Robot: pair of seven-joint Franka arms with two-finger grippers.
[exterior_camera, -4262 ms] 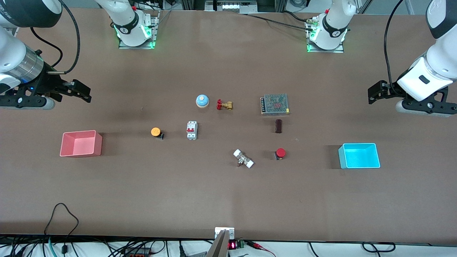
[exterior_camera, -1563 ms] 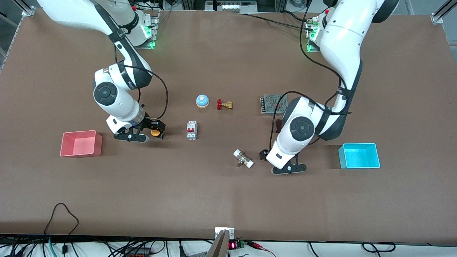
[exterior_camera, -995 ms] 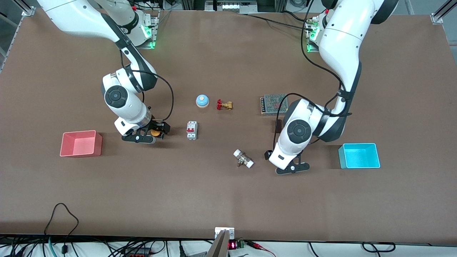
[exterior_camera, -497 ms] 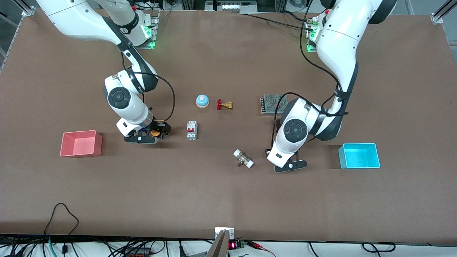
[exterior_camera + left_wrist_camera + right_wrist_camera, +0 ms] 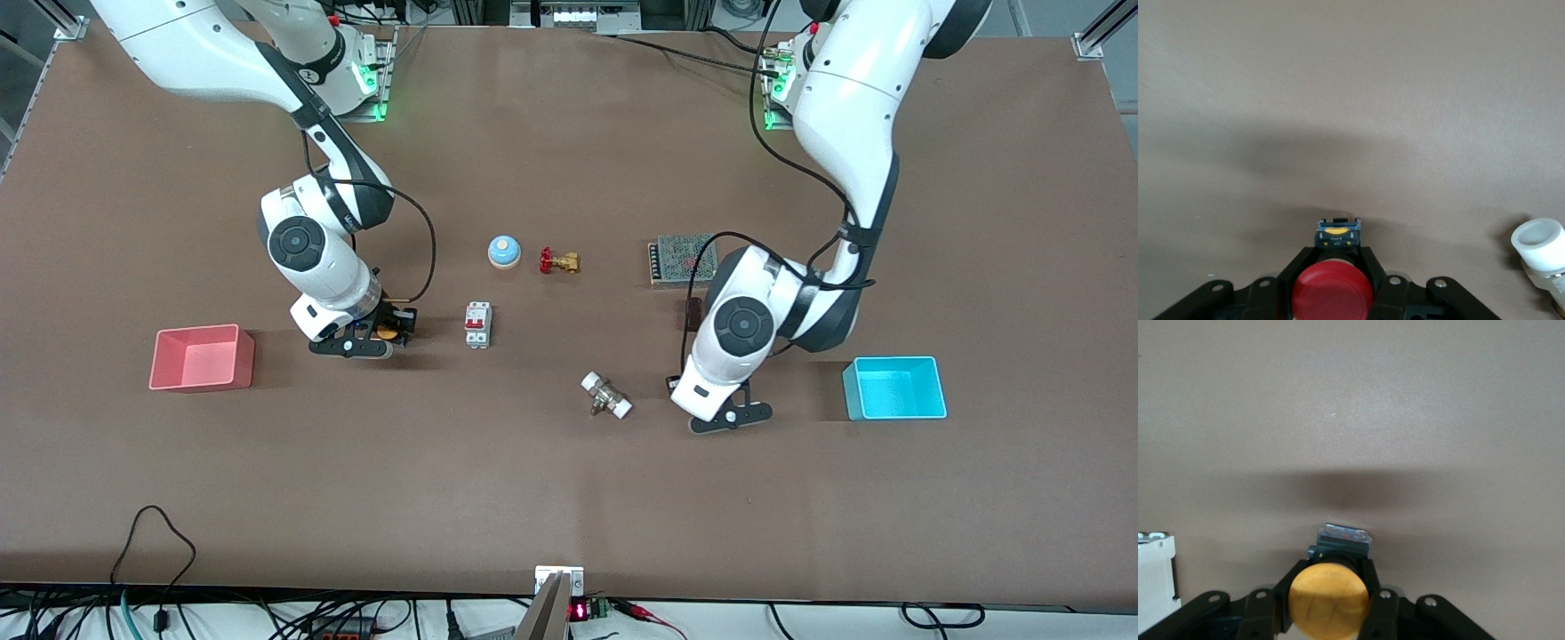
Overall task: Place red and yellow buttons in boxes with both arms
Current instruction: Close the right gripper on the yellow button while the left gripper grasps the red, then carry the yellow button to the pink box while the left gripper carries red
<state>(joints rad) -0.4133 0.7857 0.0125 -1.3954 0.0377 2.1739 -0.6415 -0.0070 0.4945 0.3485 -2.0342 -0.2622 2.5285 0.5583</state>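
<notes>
The orange-yellow button (image 5: 385,332) stands on the table between the fingers of my right gripper (image 5: 388,332). In the right wrist view the fingers (image 5: 1290,583) are around the neck under the yellow cap (image 5: 1329,600), and the gripper (image 5: 1338,570) is still closing on it. The red button is hidden under my left wrist in the front view. In the left wrist view my left gripper (image 5: 1336,257) is shut on the red button (image 5: 1332,292). The left gripper (image 5: 685,388) is low over the table. The salmon pink box (image 5: 201,357) lies toward the right arm's end, the cyan box (image 5: 893,388) toward the left arm's end.
A white breaker (image 5: 477,324) stands beside the yellow button and shows in the right wrist view (image 5: 1155,580). A white fitting (image 5: 606,396) lies beside the left gripper. A blue bell (image 5: 504,252), a red-handled brass valve (image 5: 558,261), a metal power supply (image 5: 683,258) and a dark block (image 5: 693,311) lie farther from the camera.
Both arms came in from the table's ends and lowered onto the buttons. In the last half second the right gripper's fingers closed in on the yellow button; the left wrist shifted slightly.
</notes>
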